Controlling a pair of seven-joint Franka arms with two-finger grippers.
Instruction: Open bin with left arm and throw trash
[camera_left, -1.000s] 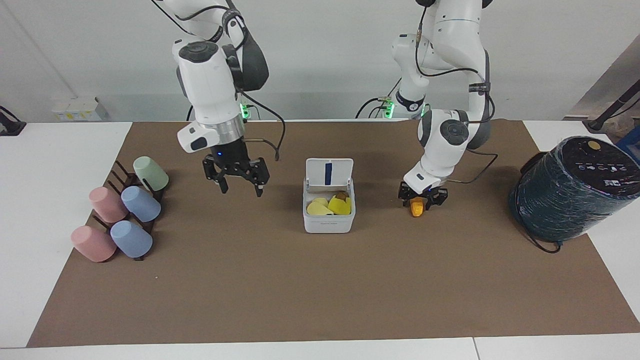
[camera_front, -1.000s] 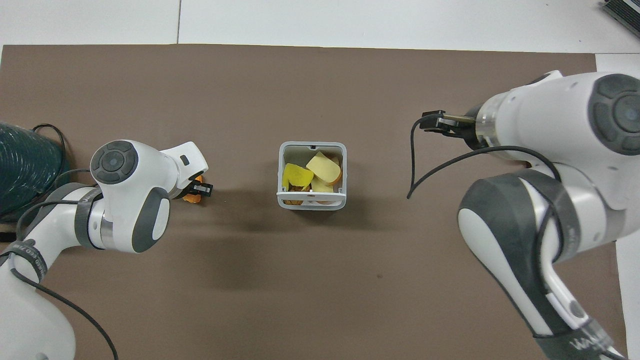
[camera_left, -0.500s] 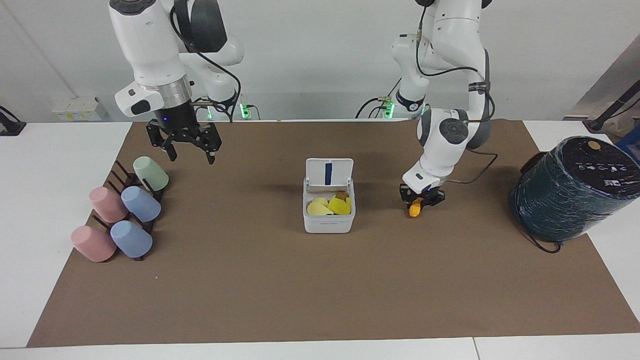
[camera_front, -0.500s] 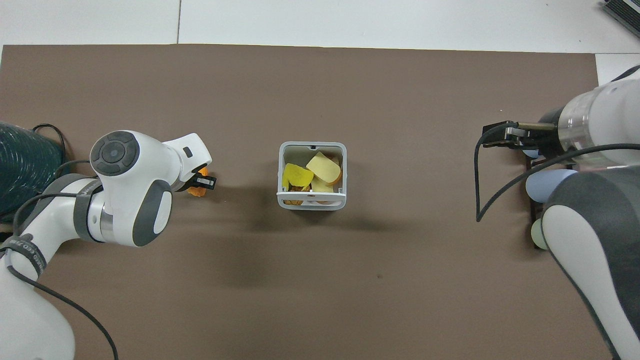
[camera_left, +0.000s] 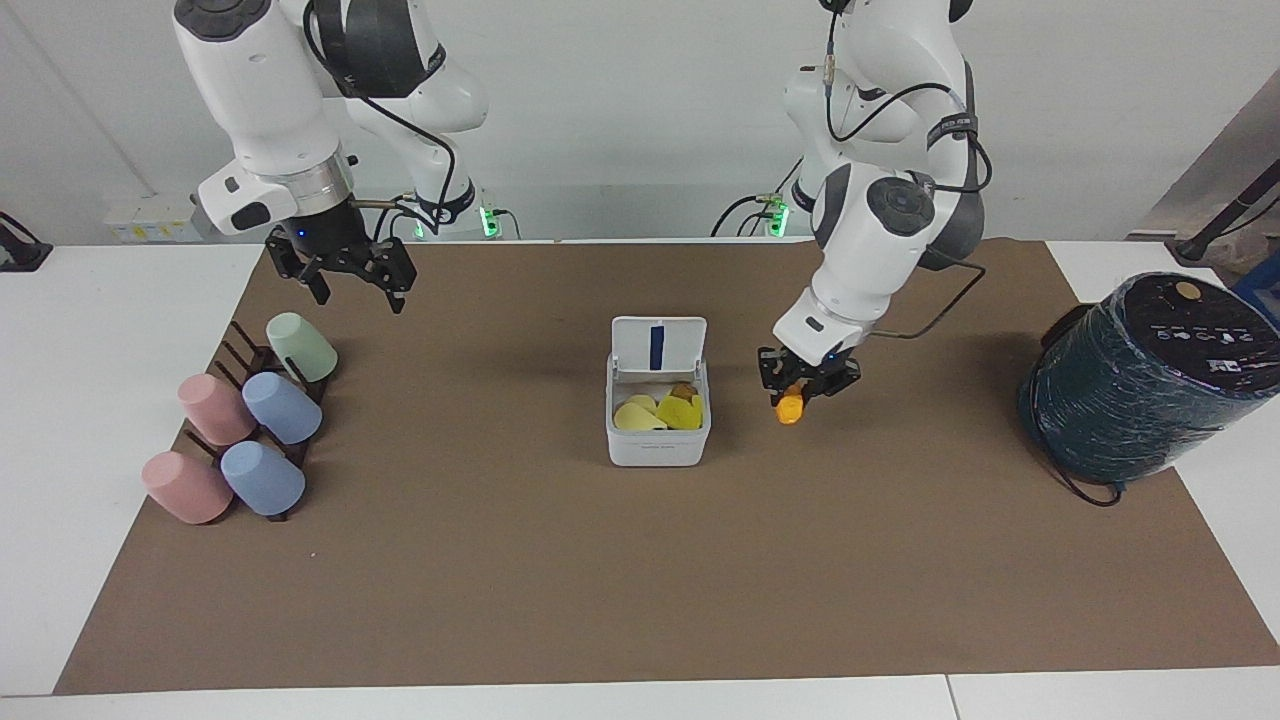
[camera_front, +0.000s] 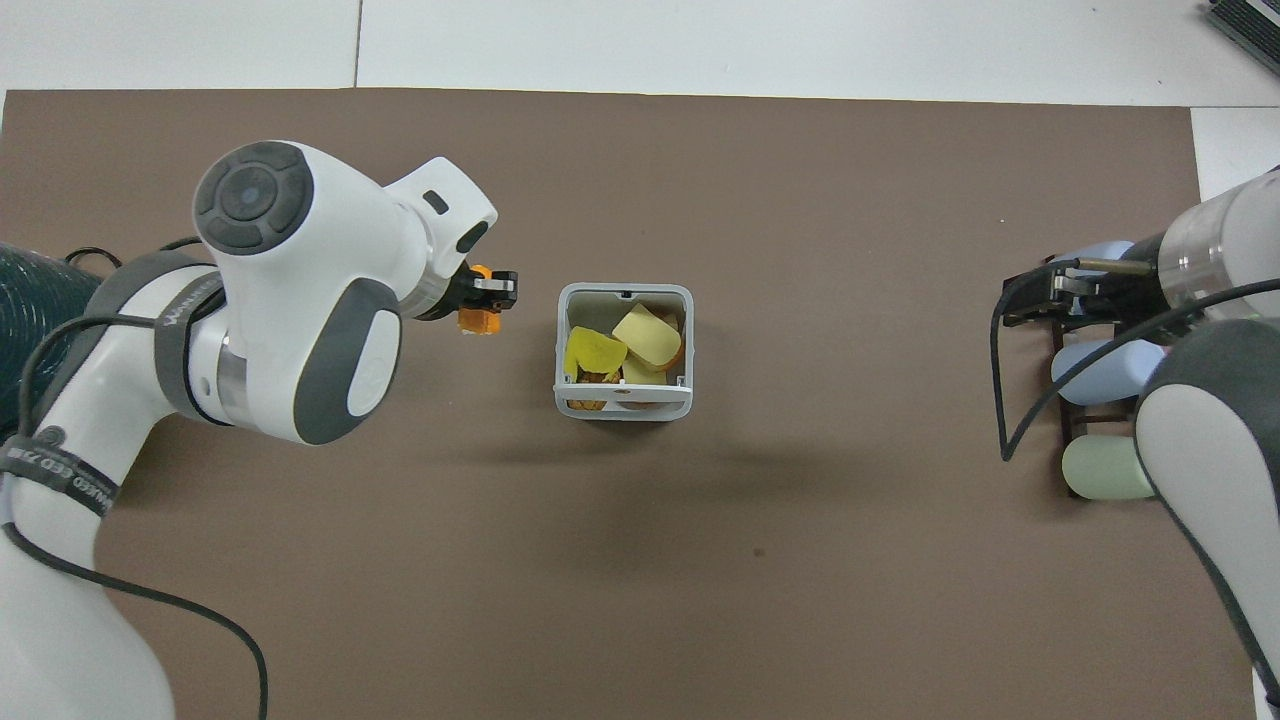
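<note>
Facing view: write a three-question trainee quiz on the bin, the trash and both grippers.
1. True or false: the bin has its lid shut.
2. What does the left gripper hold?
A. a pink cup
B. the orange ribbed piece
C. nothing
3. Fill in: the right gripper hangs open above the mat near the rack of ____.

Key
1. False: the lid stands up, and the yellow pieces show inside.
2. B: it is gripped in the air above the mat, beside the bin toward the left arm's end, not yet over the opening.
3. Cups: it waits there holding nothing.
</note>
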